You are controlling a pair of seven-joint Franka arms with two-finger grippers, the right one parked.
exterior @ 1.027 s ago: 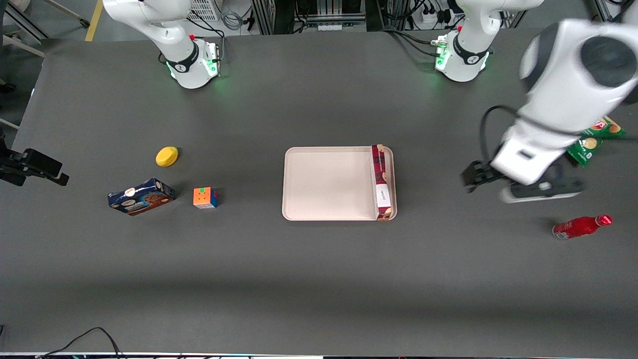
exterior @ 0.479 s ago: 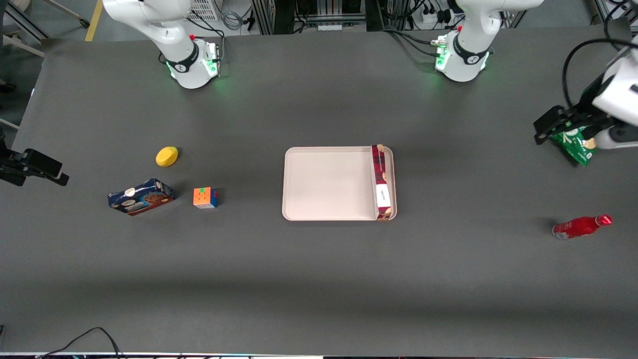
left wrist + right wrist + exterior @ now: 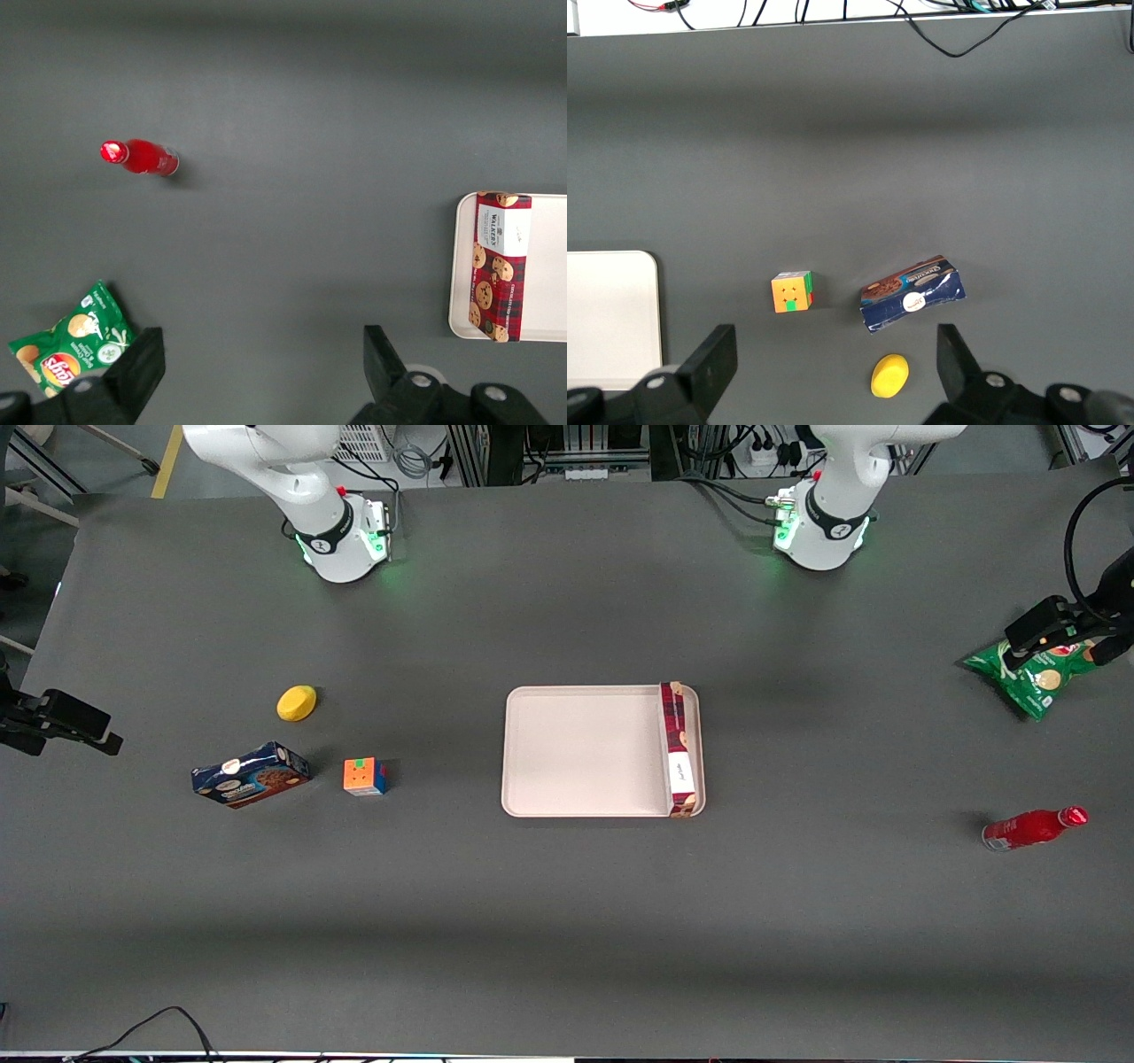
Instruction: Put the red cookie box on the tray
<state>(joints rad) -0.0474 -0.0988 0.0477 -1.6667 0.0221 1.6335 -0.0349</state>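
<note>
The dark grey surface carries the tray at its centre. Toward the parked arm's end, at 9 o'clock from the tray, lie 1 colour cube, 1 blue cookie box and 1 yellow lemon-shaped object. Toward the working arm's end lie a red bottle at 4 o'clock and a green chip bag at 2 o'clock, the tool above it, fingers spread.

The gripper has two black, wedge-shaped fingers, spread apart; its base carries round silver screws; a black cable loops at 3 o'clock in the front view.
</note>
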